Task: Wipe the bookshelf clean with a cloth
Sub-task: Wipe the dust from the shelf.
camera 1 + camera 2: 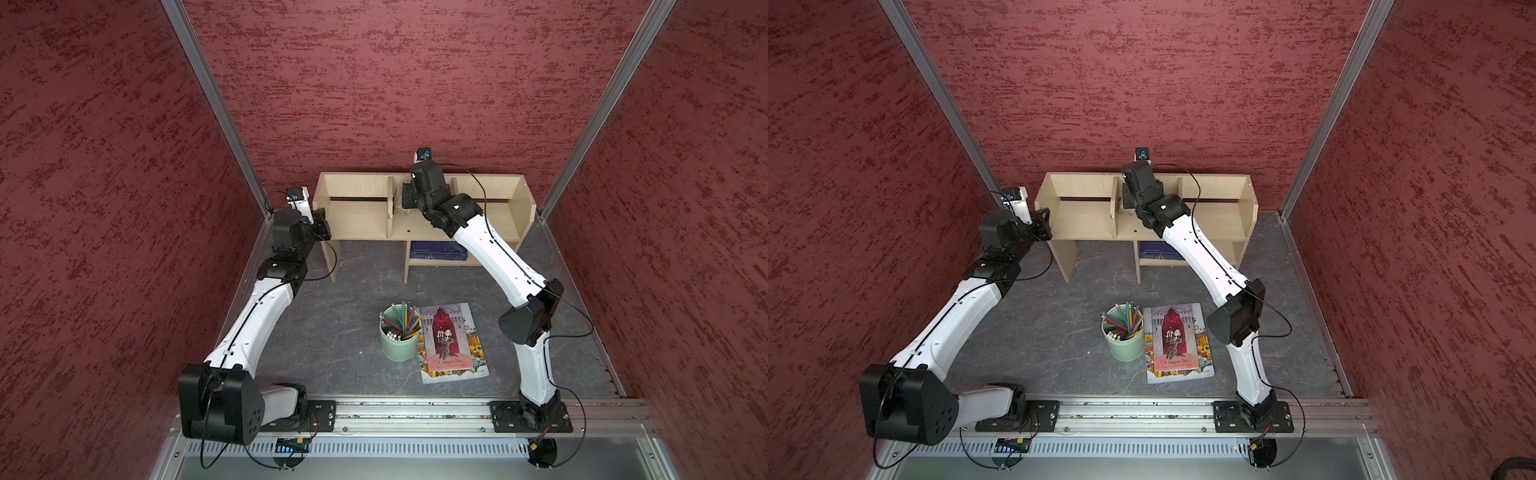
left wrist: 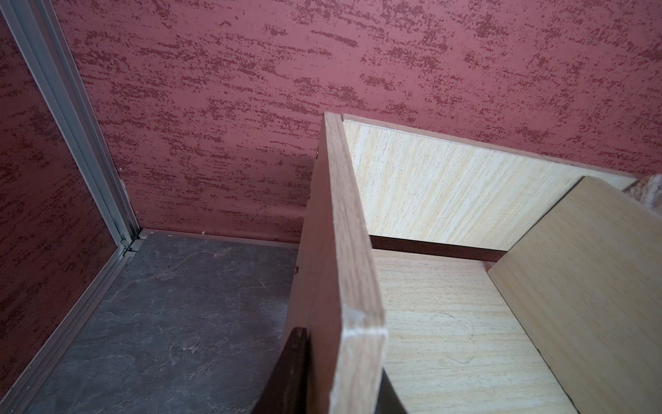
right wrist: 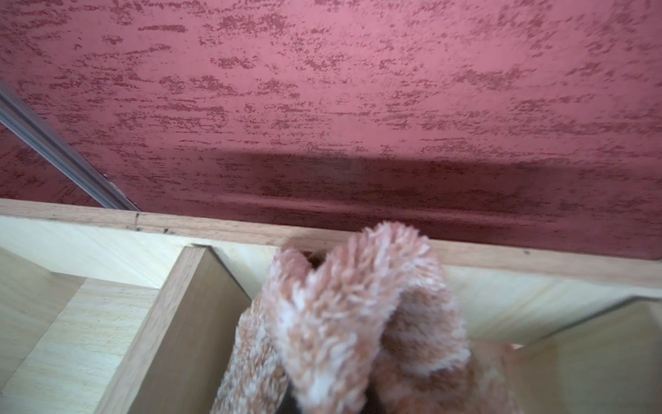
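The cloth [image 3: 358, 322] is held bunched in the right jaws, which are pressed together on a fold of it. It is inside the middle compartment of the bookshelf [image 1: 357, 218], close to the left divider [image 3: 172, 322] and near the back panel [image 3: 107, 247]. Whether wood is actually being touched cannot be told. The left jaws are clamped on the front edge of the end panel [image 2: 340, 233], one finger on each face, so the unit is steadied on the table [image 1: 357, 316].

Several failures can be expected from here:

- **Cloth lost:** only a fold is pinched, so the cloth could be dragged out by friction if it is pressed hard along the shelf.
- **Poor contact:** the fabric is wadded, so little of it may be laid flat and corners may be missed.
- **Collision:** the compartment is narrow, so the divider could be struck by the wrist in a sideways stroke.
- **Shelf shifted:** if the thin panel edge is let slip, the unit could be pushed towards the wall or skewed.
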